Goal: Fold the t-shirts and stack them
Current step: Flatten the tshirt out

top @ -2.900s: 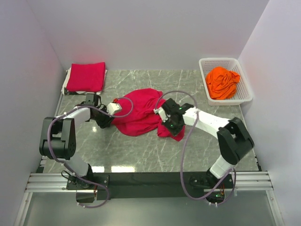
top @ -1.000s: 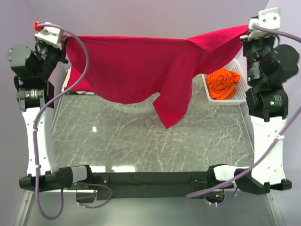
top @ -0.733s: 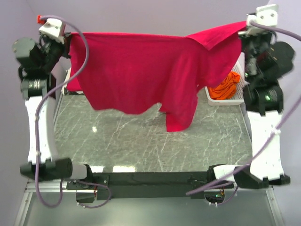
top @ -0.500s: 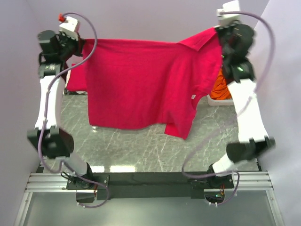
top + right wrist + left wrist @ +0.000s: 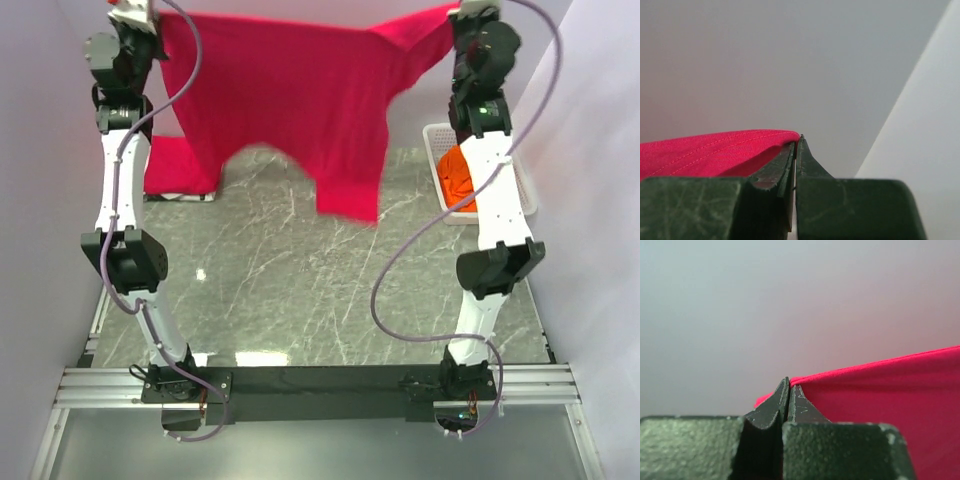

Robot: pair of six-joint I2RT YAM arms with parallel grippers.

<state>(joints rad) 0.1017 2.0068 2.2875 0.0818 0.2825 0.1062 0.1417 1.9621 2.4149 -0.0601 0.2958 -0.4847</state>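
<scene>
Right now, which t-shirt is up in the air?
The spread crimson shirt, held up in the air between the left gripper and right gripper. The folded crimson shirt lies far left on the table; the orange shirt sits crumpled in the basket.

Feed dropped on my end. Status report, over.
Left gripper shut on red t-shirt edge, right gripper shut on the opposite end. Shirt hangs spread between them, raised high. Orange t-shirt in white basket, off to the side.
</scene>
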